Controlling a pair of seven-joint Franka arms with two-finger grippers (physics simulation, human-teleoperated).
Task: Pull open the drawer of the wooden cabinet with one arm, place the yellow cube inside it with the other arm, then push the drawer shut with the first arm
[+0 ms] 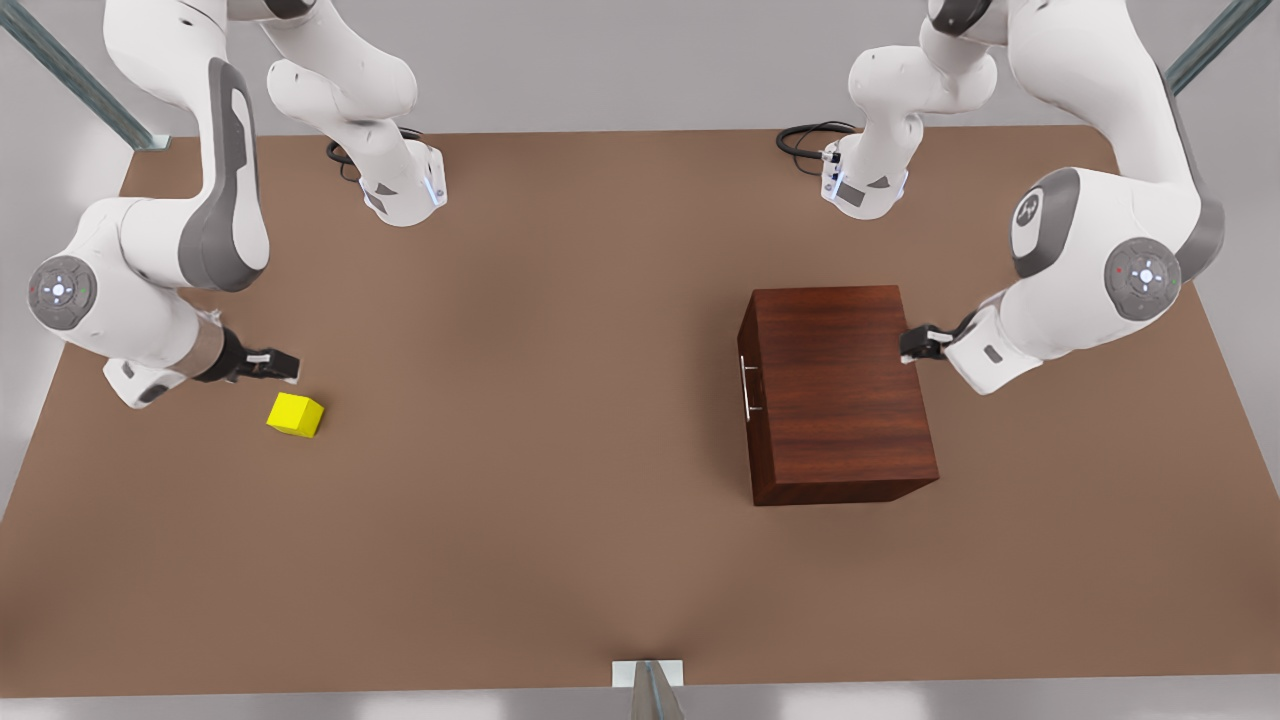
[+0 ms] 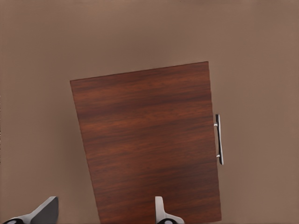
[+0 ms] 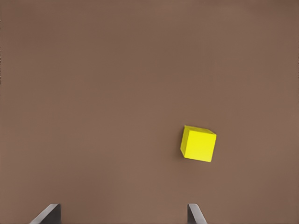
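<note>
Wooden cabinet (image 1: 838, 395) handle faces front view's left; both pincers open, empty.

Two white arms stand on the brown bench (image 1: 560, 420), each ending in one black pincer: the left pincer (image 1: 915, 345) at the wooden cabinet's (image 1: 840, 390) far-side edge, the right pincer (image 1: 285, 367) well apart from the cabinet, toward the front view's left. One wooden cabinet, carrying one drawer with one silver bar handle (image 1: 746, 387). One yellow cube (image 1: 296, 414), far from the cabinet.
</note>
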